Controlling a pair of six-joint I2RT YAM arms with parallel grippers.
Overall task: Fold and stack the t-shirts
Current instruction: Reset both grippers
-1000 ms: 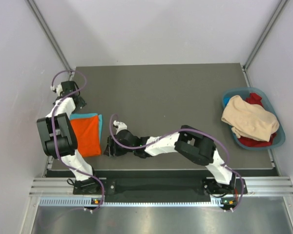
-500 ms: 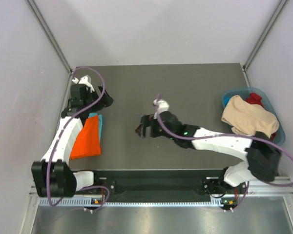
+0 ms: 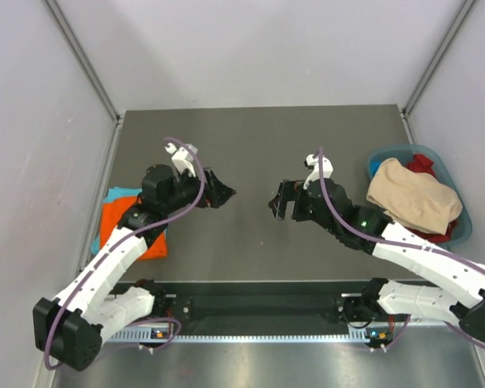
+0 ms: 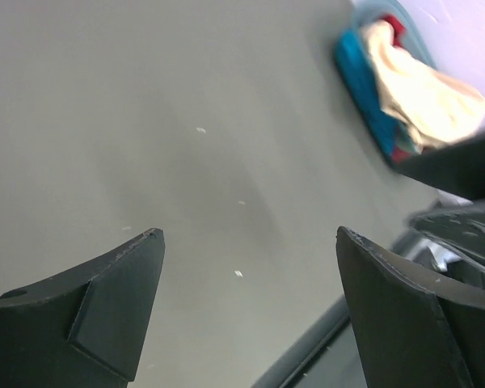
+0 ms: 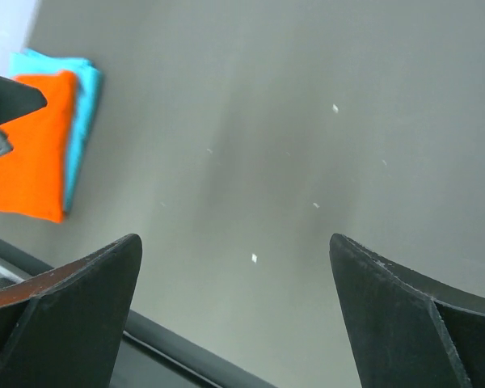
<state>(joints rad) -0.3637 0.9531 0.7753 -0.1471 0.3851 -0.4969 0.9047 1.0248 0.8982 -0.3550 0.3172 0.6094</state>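
Orange shirt (image 3: 111,220) lies folded on the turquoise shirt (image 3: 123,194), stacked at the left edge of the tabletop (image 3: 250,137), long axis front-to-back. The left gripper (image 3: 222,192) is just right of the stack and points away from it. The next piece is likely the beige cloth (image 3: 412,198) in the basket (image 3: 465,226) at far right; the right gripper (image 3: 279,202) is nearer to it. Both grippers are wide open and empty. A second ago both were by the stack; they've since swung to centre, and the stack is unmoved.
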